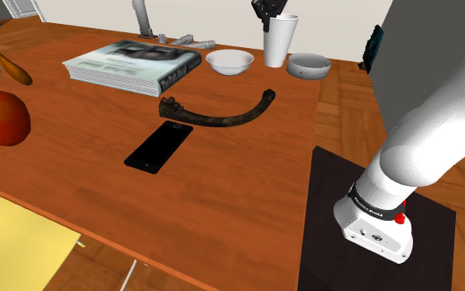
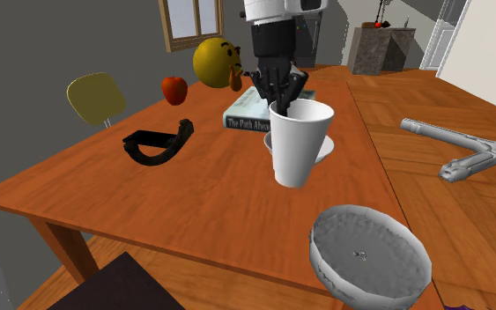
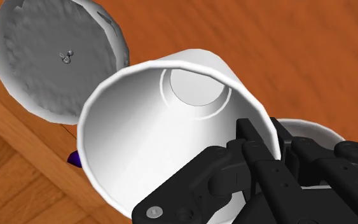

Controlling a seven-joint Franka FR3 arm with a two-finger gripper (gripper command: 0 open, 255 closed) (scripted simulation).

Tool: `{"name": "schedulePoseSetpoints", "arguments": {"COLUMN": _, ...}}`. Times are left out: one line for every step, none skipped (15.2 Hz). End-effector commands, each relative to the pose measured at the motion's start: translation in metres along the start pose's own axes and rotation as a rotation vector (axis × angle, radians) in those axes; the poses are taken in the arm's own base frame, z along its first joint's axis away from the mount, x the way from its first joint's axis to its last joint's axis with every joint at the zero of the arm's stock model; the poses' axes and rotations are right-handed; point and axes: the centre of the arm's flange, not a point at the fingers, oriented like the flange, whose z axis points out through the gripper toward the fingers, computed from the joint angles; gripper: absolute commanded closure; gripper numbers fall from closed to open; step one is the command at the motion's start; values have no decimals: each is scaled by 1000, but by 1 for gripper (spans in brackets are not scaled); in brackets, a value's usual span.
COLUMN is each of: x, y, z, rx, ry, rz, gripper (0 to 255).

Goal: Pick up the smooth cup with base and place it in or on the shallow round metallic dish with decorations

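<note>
Between the cup (image 1: 280, 41) and the dish (image 1: 308, 65) there is a short strip of bare tabletop (image 1: 222, 182), and the way across it is open. The bowl (image 1: 230, 61) stands just beside the cup on the other side, with the book (image 1: 131, 66) beyond it. The dish sits near the tabletop's edge and is open from above.

Cup (image 1: 280, 41) between bowl (image 1: 230, 61) and dish (image 1: 309, 65); book (image 1: 131, 66) beside bowl, on table (image 1: 222, 182).
</note>
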Motion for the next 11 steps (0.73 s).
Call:
{"name": "schedulePoseSetpoints", "arguments": {"x": 1, "y": 0, "z": -11, "rx": 0, "ry": 0, "rz": 0, "gripper": 255}}
{"name": "schedulePoseSetpoints", "arguments": {"x": 1, "y": 1, "z": -16, "rx": 0, "ry": 0, "rz": 0, "gripper": 255}}
{"name": "schedulePoseSetpoints", "arguments": {"x": 2, "y": 1, "z": -22, "rx": 0, "ry": 0, "rz": 0, "gripper": 255}}
{"name": "schedulePoseSetpoints", "arguments": {"x": 2, "y": 2, "z": -27, "rx": 0, "ry": 0, "rz": 0, "gripper": 255}}
{"name": "schedulePoseSetpoints", "arguments": {"x": 2, "y": 3, "z": -32, "rx": 0, "ry": 0, "rz": 0, "gripper": 255}}
{"name": "schedulePoseSetpoints", "arguments": {"x": 3, "y": 3, "z": -37, "rx": 0, "ry": 0, "rz": 0, "gripper": 255}}
{"name": "schedulePoseSetpoints", "arguments": {"x": 3, "y": 4, "z": -43, "rx": 0, "ry": 0, "rz": 0, "gripper": 255}}
{"name": "schedulePoseSetpoints", "arguments": {"x": 4, "y": 4, "z": -48, "rx": 0, "ry": 0, "rz": 0, "gripper": 255}}
{"name": "schedulePoseSetpoints", "arguments": {"x": 4, "y": 5, "z": -53, "rx": 0, "ry": 0, "rz": 0, "gripper": 255}}
{"name": "schedulePoseSetpoints", "arguments": {"x": 5, "y": 6, "z": -58, "rx": 0, "ry": 0, "rz": 0, "gripper": 255}}
{"name": "schedulePoseSetpoints", "arguments": {"x": 4, "y": 19, "z": -60, "rx": 0, "ry": 0, "rz": 0, "gripper": 255}}
